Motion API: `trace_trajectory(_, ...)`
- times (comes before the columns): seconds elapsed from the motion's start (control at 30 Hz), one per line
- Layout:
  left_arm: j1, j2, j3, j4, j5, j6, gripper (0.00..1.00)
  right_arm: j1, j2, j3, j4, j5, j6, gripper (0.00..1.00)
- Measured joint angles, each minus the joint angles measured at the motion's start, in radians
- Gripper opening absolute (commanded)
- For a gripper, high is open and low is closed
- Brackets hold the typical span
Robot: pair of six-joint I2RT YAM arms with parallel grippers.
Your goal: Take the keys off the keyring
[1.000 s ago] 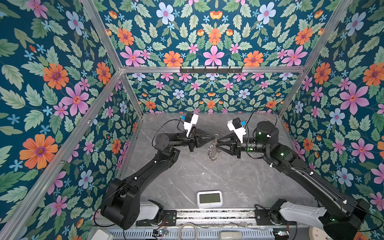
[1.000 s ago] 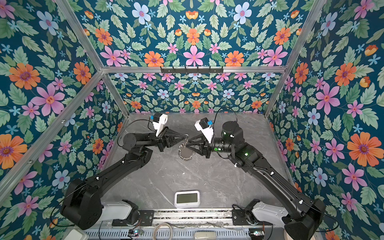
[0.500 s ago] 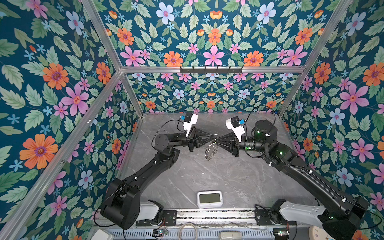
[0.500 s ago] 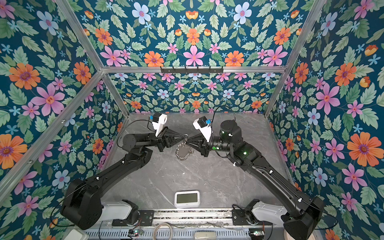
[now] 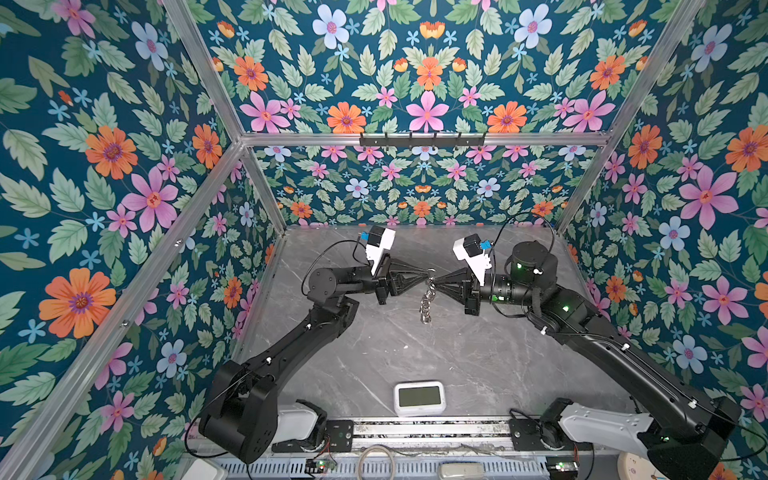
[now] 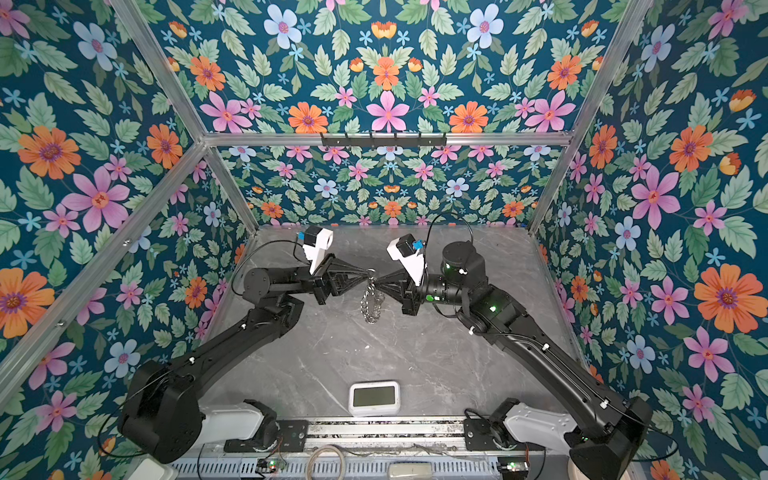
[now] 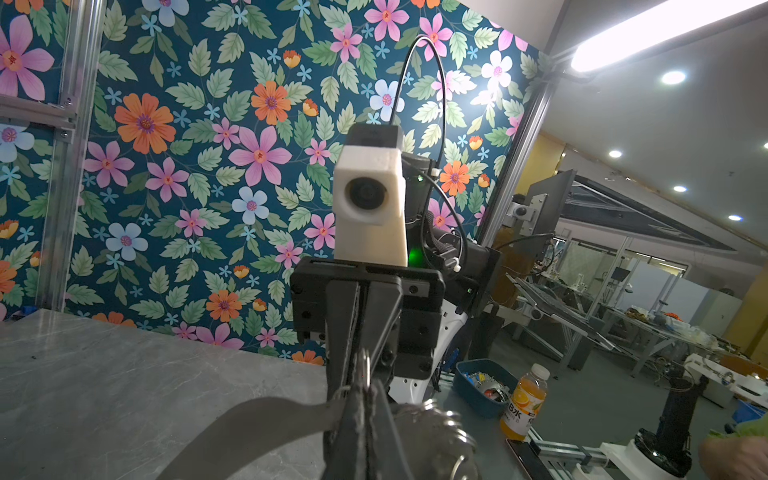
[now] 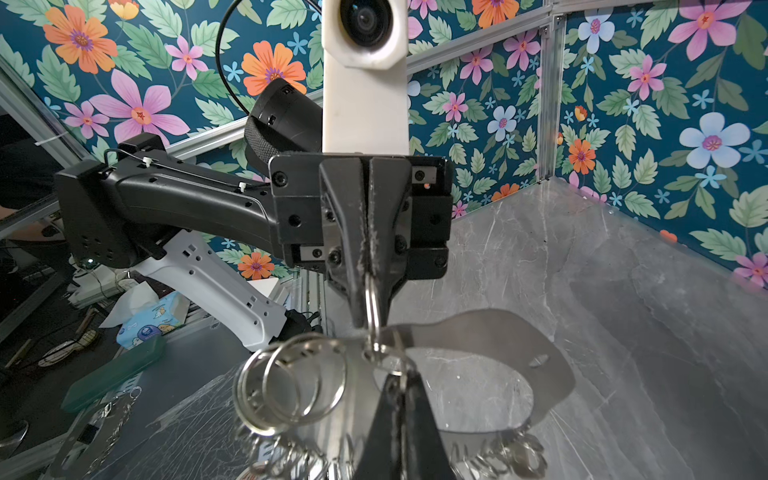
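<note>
The keyring (image 5: 428, 300) hangs in the air above the desk (image 5: 374, 353), well beyond the white clock (image 5: 419, 399) and almost straight behind it in both top views. The clock itself sits on the desk at the near edge.

The two tools meet tip to tip at the top of the keyring. The left tool (image 5: 427, 273) reaches in from the clock's left side and the right tool (image 5: 436, 279) from its right. Both are closed.

In the right wrist view the left tool (image 8: 368, 266) faces the camera, its fingers (image 8: 347, 232) pinched flat on a small silver ring (image 8: 372, 301) that hangs from them. That ring links down into the edge of the keyring's grey plate (image 8: 552, 374). The right tool's own dark fingers (image 8: 405, 419) are pressed together at the same spot on the plate's edge, gripping the keyring there.

In the left wrist view the right tool (image 7: 362, 345) also shows no gap between its fingers, with a ring at their tips.

More loose rings (image 8: 286, 382) bunch beside the plate. The keys cannot be told apart from the rings in any view.
</note>
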State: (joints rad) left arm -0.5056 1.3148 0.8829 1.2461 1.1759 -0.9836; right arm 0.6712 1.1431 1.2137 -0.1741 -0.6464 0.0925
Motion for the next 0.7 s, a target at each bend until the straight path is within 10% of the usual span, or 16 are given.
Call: trace_trajectory(0.7,0.001,-0.072,0.006,-0.310,-0.045,0.233,0.00,0.021,-0.060,-0.001,-0.108,0.092,-0.028,0.00)
